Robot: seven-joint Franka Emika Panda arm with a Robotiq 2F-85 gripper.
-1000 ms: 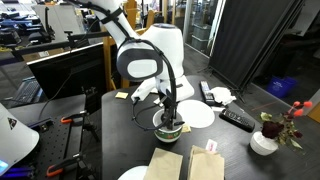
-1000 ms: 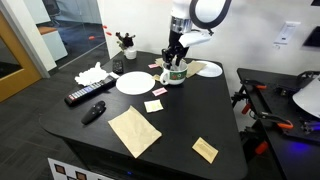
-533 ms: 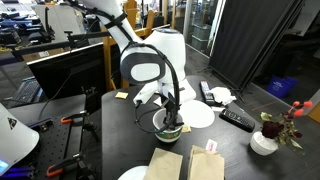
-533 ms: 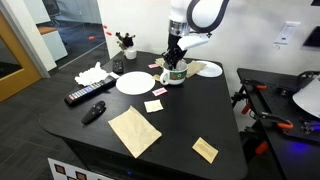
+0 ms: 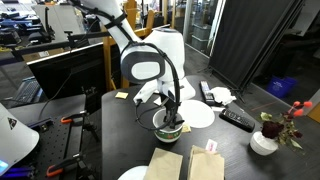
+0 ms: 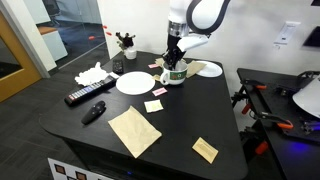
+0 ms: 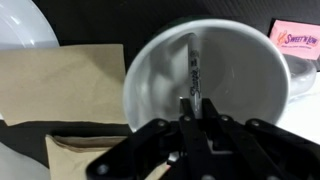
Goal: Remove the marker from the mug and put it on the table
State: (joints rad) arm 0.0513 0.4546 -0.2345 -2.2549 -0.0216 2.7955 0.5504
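The mug [image 7: 160,75] is white with a green band and stands on the dark table [image 6: 190,120]; it shows in both exterior views [image 5: 169,124] [image 6: 176,74]. In the wrist view the marker [image 7: 191,65] lies inside the mug, a thin light grey stick with dark lettering. My gripper [image 7: 192,110] reaches down into the mug, and its two fingers are closed together on the marker's near end. In the exterior views the gripper [image 5: 171,108] [image 6: 174,58] stands straight over the mug, and the marker is hidden there.
White plates [image 6: 133,82] [image 5: 196,114] lie beside the mug. Brown paper bags [image 6: 133,130] [image 5: 186,163], a pink packet [image 7: 299,38], black remotes [image 6: 84,95] [image 5: 236,118] and a small flower pot [image 5: 264,141] are on the table.
The arm's upper part has shifted slightly since one second ago. The gripper stays in the mug.
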